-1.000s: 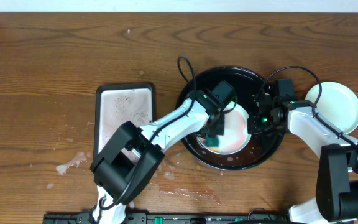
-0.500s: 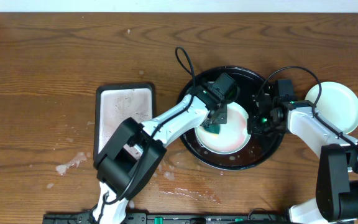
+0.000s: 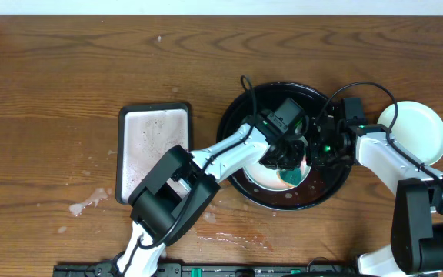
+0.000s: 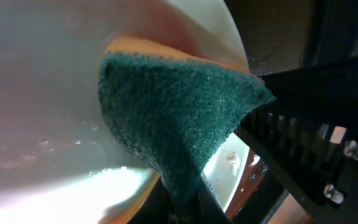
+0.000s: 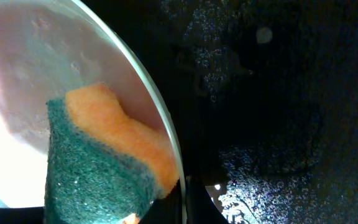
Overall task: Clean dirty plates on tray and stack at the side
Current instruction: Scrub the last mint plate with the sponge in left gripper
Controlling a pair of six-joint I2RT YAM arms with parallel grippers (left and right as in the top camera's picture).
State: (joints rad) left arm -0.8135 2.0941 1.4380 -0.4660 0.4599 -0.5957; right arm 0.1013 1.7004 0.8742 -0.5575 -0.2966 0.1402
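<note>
Scrubbing seemed underway; left tool (image 3: 287, 164) pinched a sponge (image 4: 173, 106) against the plate (image 5: 36, 68); right tool (image 3: 314, 150): hold unclear; next, finish wiping, then stack.

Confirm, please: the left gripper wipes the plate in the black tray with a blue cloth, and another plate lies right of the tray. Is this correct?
Not quite. The left gripper holds a green and orange sponge, not a blue cloth; the left wrist view shows it clearly. The rest stands: it wipes the plate in the black tray, and another plate lies right of the tray.
</note>
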